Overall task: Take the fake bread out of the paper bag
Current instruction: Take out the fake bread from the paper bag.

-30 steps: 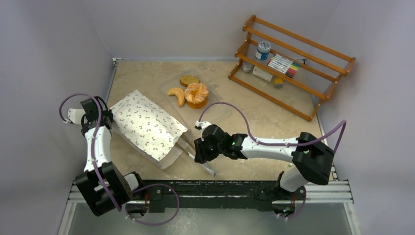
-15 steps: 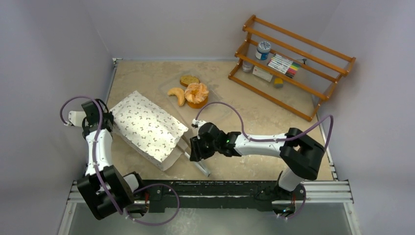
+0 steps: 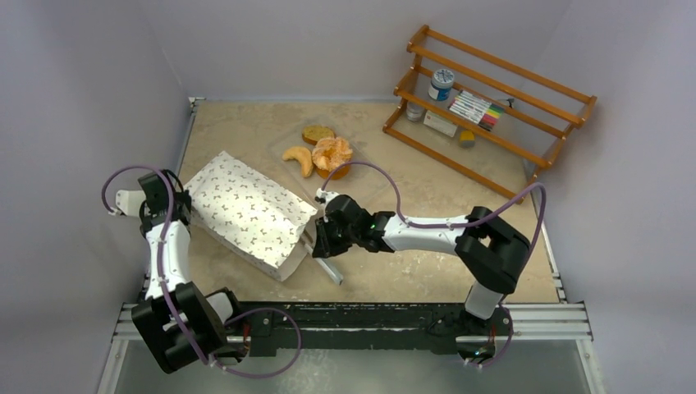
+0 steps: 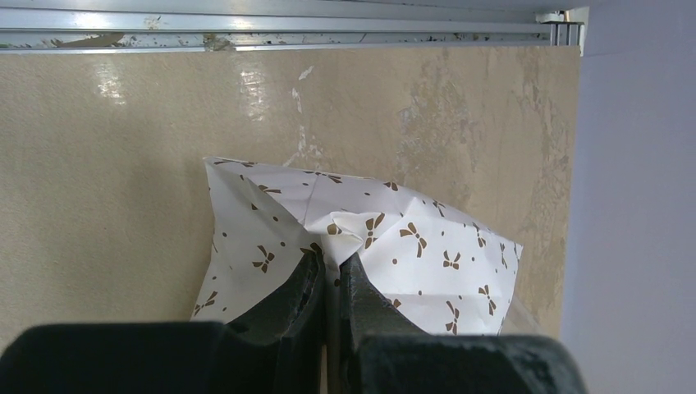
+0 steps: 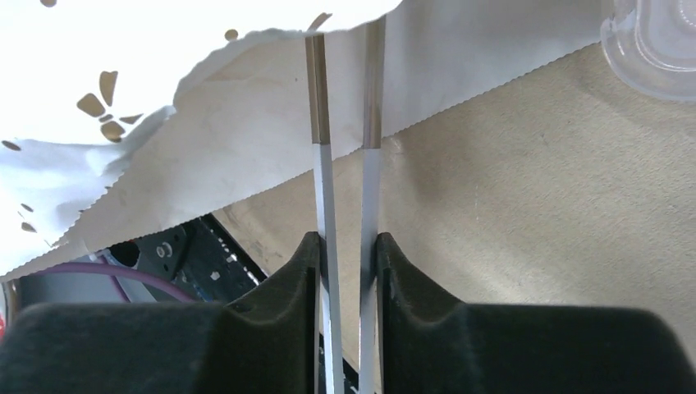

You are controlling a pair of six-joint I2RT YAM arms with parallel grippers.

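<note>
The paper bag [image 3: 250, 215] lies on its side at the table's left-centre. It is white, dotted with small brown bows, and its serrated mouth is turned toward the right arm. 3 pieces of the fake bread [image 3: 331, 154] are seen outside it on the clear tray [image 5: 657, 57]; whether more remains inside cannot be told.

The closed end is pinched by the left gripper [image 4: 332, 264], jaws clenched on a paper fold. The metal tongs [image 5: 345, 164] are clamped in the right gripper [image 5: 346, 242], tips well inside the mouth.

The tongs should be slid in low and level, and the bag kept anchored.
</note>
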